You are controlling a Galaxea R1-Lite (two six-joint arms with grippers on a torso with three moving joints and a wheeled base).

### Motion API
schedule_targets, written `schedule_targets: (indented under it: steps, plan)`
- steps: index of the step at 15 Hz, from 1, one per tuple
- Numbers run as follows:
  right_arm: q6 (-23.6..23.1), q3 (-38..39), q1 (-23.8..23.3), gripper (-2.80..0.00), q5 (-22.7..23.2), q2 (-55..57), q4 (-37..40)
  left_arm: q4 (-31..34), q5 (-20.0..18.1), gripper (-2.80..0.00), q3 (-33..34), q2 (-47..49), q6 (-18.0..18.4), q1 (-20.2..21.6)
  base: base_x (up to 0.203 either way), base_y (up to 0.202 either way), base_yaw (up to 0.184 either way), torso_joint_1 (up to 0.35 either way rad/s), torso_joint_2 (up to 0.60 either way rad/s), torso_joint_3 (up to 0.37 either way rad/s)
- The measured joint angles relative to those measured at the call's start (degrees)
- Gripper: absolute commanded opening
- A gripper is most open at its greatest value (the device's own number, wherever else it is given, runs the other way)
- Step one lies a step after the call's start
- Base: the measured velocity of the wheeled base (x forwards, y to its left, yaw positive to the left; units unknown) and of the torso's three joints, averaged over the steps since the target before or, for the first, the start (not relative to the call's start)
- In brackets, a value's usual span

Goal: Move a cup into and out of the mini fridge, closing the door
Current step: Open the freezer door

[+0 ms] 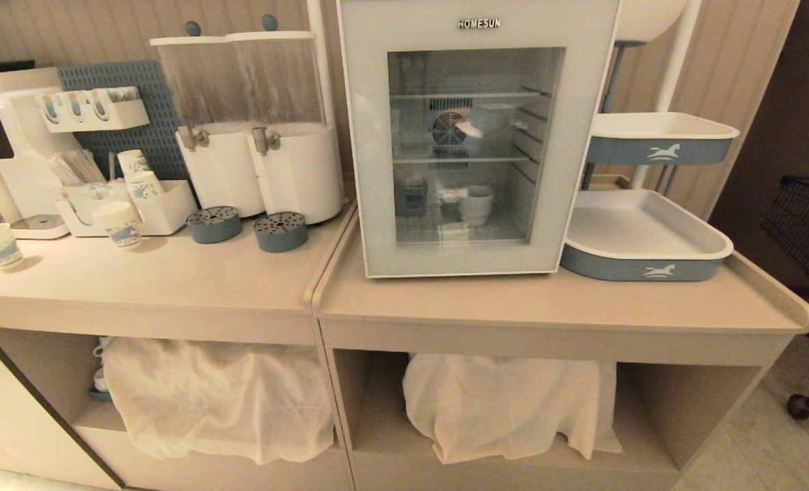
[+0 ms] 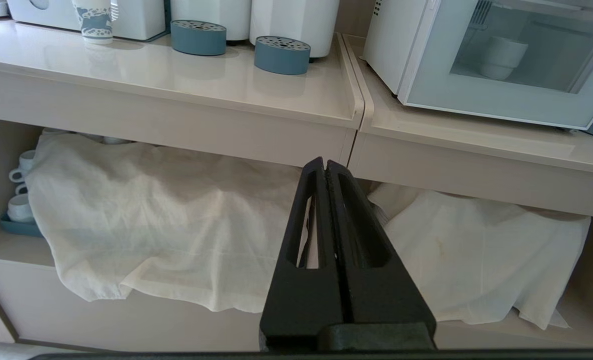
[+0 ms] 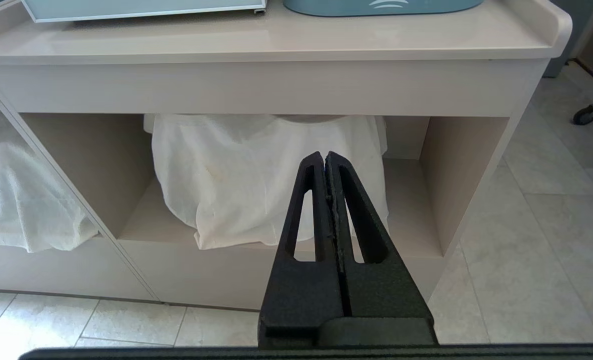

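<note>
Two beige counters (image 1: pixel 172 279) stand side by side, with white cloths (image 1: pixel 220 395) draped over the open shelves beneath. On the right-hand counter sits the mini fridge (image 1: pixel 476 136), its door (image 1: pixel 370 136) closed; the cup (image 1: pixel 476 203) rests on the fridge floor behind the glass. Beside it are two blue-and-white trays (image 1: pixel 643 235). Neither arm shows in the head view. The left gripper (image 2: pixel 325 165) and right gripper (image 3: pixel 325 157) hang low before the shelves, both clenched and empty.
</note>
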Motion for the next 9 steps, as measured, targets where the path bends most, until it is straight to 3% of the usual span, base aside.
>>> schedule_targets:
  steps: [9]
  plan:
    - [1.29, 0.09, 0.00, -2.80, -0.51, 0.00, -0.11, 0.00, -0.03, -2.80, 0.00, 0.00, -0.01, -0.02, 0.000, 0.000, 0.000, 0.000, 0.00, 0.000]
